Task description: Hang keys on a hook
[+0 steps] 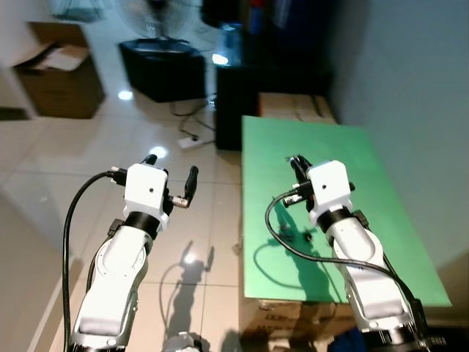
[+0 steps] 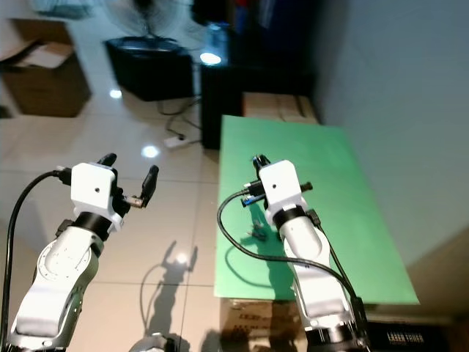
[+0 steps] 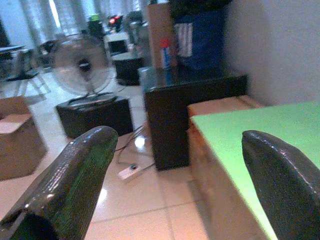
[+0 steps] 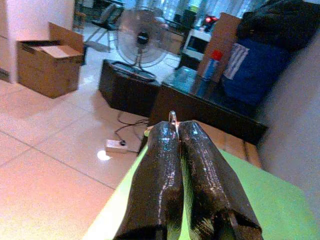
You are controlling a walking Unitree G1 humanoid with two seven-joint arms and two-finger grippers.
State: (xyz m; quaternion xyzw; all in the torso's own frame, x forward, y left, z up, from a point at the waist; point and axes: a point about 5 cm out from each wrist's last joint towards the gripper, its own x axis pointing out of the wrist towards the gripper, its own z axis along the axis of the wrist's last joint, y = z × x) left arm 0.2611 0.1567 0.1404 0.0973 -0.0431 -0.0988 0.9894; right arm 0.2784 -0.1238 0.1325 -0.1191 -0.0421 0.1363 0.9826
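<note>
Dim indoor light is leaving the far corner dark, while bright spots are glaring off the glossy floor [image 1: 124, 94]. The right arm is casting a soft shadow on the green table [image 1: 381, 191], and both wrist views are looking slightly blurred.

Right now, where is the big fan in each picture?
Left eye view: fan at the top edge, left of middle.
Right eye view: fan at the top edge, left of middle.
Left wrist view: fan in the picture's upper left.
Right wrist view: fan near the picture's top middle.
Shared landmark: the black cabinet under it.
</note>
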